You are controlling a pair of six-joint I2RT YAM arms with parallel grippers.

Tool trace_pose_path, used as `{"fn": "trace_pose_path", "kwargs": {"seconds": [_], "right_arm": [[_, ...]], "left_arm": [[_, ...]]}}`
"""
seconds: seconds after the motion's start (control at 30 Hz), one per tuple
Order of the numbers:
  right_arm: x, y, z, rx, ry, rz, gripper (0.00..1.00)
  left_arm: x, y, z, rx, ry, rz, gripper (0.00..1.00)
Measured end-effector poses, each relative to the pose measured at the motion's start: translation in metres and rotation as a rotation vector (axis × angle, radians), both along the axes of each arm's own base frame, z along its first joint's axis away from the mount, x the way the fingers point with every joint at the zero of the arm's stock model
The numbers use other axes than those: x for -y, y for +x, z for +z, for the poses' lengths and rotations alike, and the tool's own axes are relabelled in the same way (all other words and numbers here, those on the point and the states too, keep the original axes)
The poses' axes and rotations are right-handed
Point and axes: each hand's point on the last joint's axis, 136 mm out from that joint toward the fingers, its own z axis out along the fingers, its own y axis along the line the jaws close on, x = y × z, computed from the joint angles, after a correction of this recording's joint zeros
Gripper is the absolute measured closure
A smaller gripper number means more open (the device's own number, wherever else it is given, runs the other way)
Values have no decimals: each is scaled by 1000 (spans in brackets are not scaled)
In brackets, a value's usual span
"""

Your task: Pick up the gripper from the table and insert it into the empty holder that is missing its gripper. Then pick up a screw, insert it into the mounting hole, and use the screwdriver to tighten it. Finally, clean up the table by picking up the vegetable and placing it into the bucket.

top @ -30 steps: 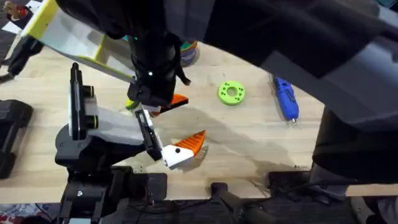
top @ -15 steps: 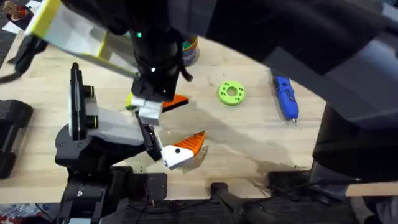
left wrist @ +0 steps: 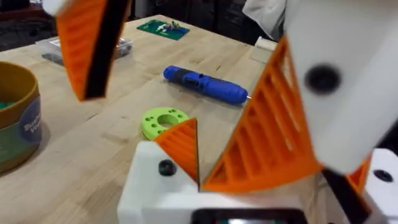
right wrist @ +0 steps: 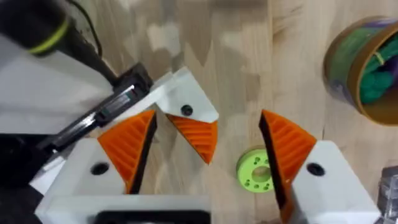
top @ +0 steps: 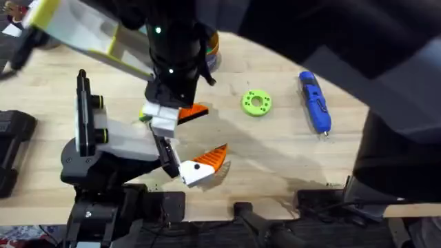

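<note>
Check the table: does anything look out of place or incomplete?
No. The pale grey gripper body carries one orange-tipped finger; a second matching gripper piece is beside it, also mounted.

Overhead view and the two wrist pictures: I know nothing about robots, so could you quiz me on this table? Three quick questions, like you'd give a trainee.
1. Multiple choice: the screwdriver lying on the table is A) red, B) blue, C) black.
2. True or false: the right gripper is clamped shut on the screwdriver.
3. Short answer: in the overhead view, what lies between the screwdriver and the orange-tipped finger piece under the dark arm?

Key:
1. B.
2. False. Its fingers stand apart, one on either side of the finger piece.
3. The green ring.
</note>
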Motion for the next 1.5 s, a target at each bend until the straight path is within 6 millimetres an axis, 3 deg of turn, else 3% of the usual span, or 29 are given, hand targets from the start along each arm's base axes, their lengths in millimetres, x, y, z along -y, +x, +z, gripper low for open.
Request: {"fn": "trace_pose_path", "kwargs": {"seconds": [0.1, 0.3, 0.47, 0.8, 1.03, 1.17, 1.5], "right_arm": [[0, 5, 16, 11, 61, -36, 5], [27, 25, 53, 32, 153, -153, 5], [35, 28, 65, 29, 192, -183, 4], [33, 27, 65, 20, 206, -180, 4], [40, 23, 33, 7, 205, -207, 4], [63, 18, 23, 0, 216, -252, 4], [111, 9, 42, 16, 297, -332, 3]], "left_arm": [[0, 0, 0, 0, 0, 0, 14], [0, 0, 0, 1, 1, 0, 14], [0, 0, 0, 2, 1, 0, 14], [0, 0, 0, 2, 1, 0, 14], [0, 0, 0, 2, 1, 0, 14], [0, 0, 0, 2, 1, 0, 14], [0, 0, 0, 3, 1, 0, 13]]}}
